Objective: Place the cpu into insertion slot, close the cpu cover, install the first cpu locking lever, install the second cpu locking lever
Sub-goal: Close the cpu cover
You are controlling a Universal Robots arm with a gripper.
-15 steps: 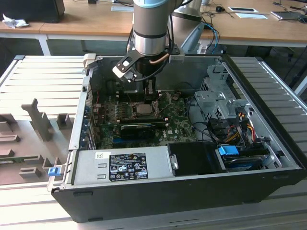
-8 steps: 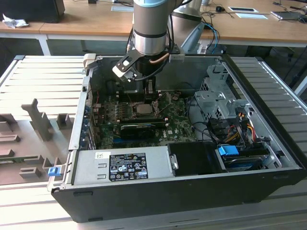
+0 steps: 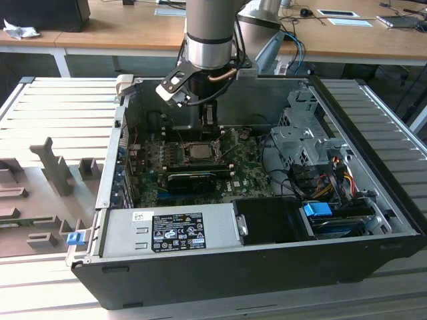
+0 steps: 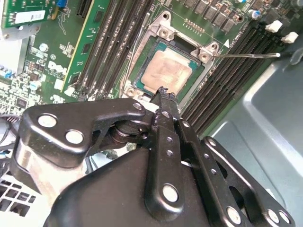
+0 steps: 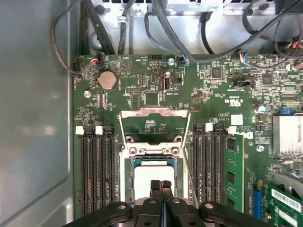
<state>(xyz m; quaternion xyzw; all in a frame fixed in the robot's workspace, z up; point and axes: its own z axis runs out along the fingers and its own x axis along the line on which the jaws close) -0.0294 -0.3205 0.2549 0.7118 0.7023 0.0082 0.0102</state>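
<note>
Finds the cpu [image 4: 168,71] lying flat in the insertion slot [image 5: 127,170], pale face up, directly beneath the gripper [image 5: 161,184]. Reads as seated, judging by the even rim around it. Pinches the fingers [image 5: 155,185] fully together with nothing between them, tips still clear above the chip, likely to press rather than grasp. Has the cpu cover [image 5: 154,112] tipped open just beyond the tips, baring the socket. Shows a thin locking lever [image 4: 246,55] swung out sideways, unlatched.
</note>
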